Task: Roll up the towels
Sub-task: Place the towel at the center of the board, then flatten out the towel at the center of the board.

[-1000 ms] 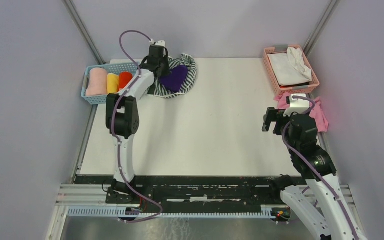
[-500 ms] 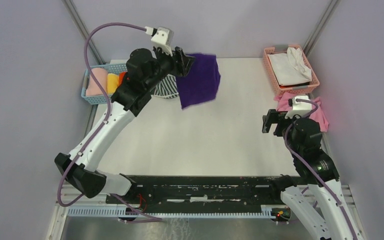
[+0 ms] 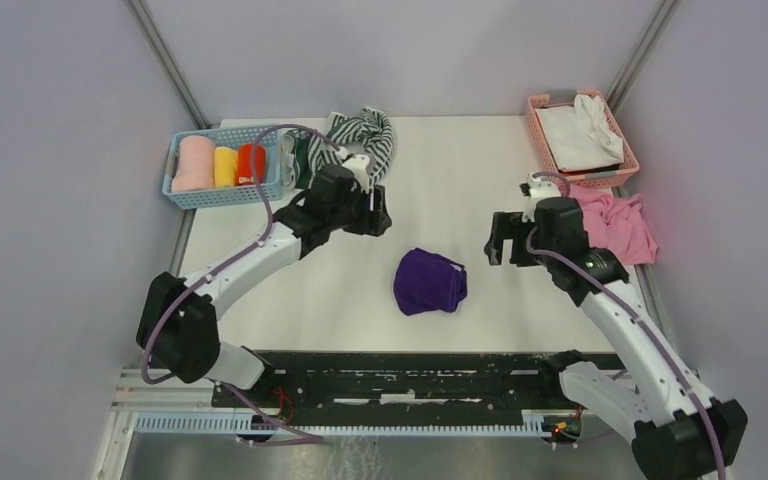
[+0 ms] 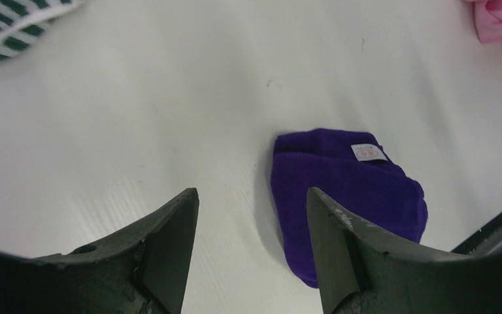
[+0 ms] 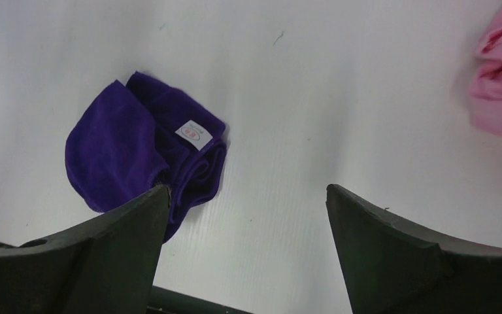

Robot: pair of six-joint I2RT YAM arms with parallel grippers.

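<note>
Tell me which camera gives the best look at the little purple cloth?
Right wrist view: the purple cloth lies close, its folds and white label clear. The left wrist view has it close too, but a finger covers part of it. The top view shows it whole but small.

Purple cloth (image 3: 430,282) crumpled (white label up), striped towel (image 3: 363,133) heaped well apart

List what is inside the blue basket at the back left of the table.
The blue basket holds three rolls side by side: a pink roll, a yellow roll and an orange-red roll. Its floor beneath them is covered, so anything under the rolls cannot be seen.
</note>
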